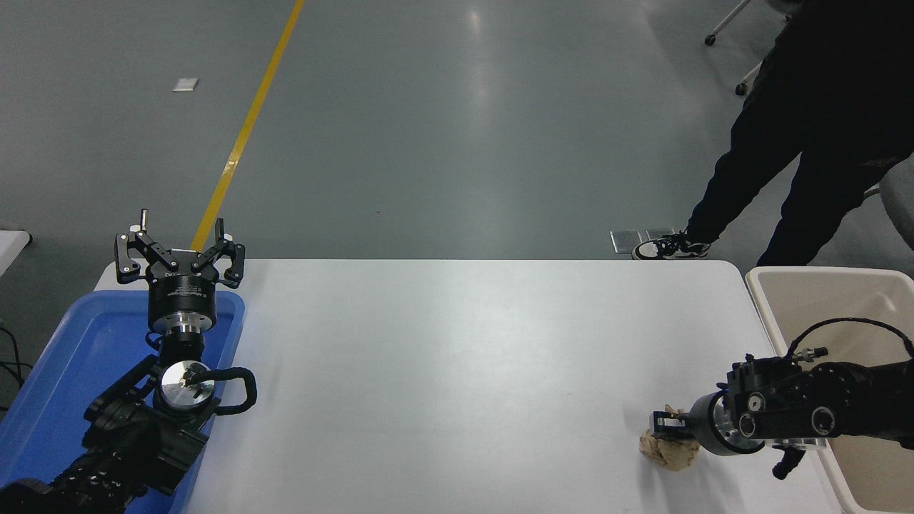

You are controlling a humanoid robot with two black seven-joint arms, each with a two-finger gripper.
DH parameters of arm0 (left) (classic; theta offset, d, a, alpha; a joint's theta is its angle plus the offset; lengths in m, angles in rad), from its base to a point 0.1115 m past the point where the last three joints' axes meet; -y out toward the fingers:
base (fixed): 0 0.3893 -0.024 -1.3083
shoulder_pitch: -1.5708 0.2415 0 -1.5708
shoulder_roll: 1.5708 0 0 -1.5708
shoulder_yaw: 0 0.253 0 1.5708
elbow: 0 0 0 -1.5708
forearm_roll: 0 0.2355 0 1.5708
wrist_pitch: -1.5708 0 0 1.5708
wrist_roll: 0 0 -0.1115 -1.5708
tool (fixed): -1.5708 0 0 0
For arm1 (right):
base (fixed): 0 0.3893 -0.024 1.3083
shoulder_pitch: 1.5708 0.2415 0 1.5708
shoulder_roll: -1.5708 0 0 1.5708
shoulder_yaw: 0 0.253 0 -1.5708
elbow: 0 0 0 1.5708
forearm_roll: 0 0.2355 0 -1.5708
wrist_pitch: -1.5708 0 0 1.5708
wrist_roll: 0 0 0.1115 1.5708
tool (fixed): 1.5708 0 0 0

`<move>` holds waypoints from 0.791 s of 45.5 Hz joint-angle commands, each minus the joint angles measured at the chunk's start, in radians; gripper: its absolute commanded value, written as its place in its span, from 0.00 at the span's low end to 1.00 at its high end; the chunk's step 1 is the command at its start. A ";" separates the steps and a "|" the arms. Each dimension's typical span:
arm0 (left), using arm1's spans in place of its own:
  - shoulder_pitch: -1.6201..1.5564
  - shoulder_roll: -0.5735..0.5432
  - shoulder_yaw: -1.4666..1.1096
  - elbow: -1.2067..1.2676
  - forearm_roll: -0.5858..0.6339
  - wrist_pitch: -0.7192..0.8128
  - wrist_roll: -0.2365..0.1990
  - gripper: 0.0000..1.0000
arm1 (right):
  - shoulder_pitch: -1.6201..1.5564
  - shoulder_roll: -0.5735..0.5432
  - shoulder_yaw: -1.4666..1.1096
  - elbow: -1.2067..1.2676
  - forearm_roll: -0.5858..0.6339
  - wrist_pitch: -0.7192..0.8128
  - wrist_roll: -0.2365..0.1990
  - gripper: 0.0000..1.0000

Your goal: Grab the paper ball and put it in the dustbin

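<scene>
While the left arm lay parked at the desk's near-left corner, its left gripper (180, 246) pointed toward the far edge with its fingers spread wide and nothing between them, hanging over the far end of a shallow blue tray (64, 371) that sat along the desk's left edge. The white desk (443, 371) was bare across its middle. Near the near-right corner lay the paper ball (668, 451), a crumpled tan wad, partly hidden, with too irregular a shape to show any clear long axis or heading. The right gripper (660, 427) reached in from the right edge, pointing almost straight down and low over the desk, its fingers down on the wad's top and right side; whether they had pinched it could not be told. Just past the desk's right edge stood the cream dustbin (785, 282), the right arm crossing above its near wall. Beyond the far-right corner a person (800, 128) in dark clothes stood on the grey floor.
</scene>
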 commanded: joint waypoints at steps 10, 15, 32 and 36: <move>0.000 0.000 0.000 0.000 0.000 0.000 0.000 0.99 | 0.560 -0.215 -0.381 0.323 0.023 0.012 0.004 0.00; 0.000 0.000 0.000 0.000 0.000 0.000 0.000 0.99 | 0.842 -0.229 -0.541 0.433 0.028 0.065 0.009 0.00; 0.000 0.002 0.000 0.000 0.000 0.002 0.000 0.99 | 1.283 -0.238 -0.661 0.484 0.026 0.306 0.010 0.00; 0.000 0.002 0.000 0.000 0.000 0.002 0.000 0.99 | 1.297 -0.237 -0.667 0.484 0.026 0.322 0.010 0.00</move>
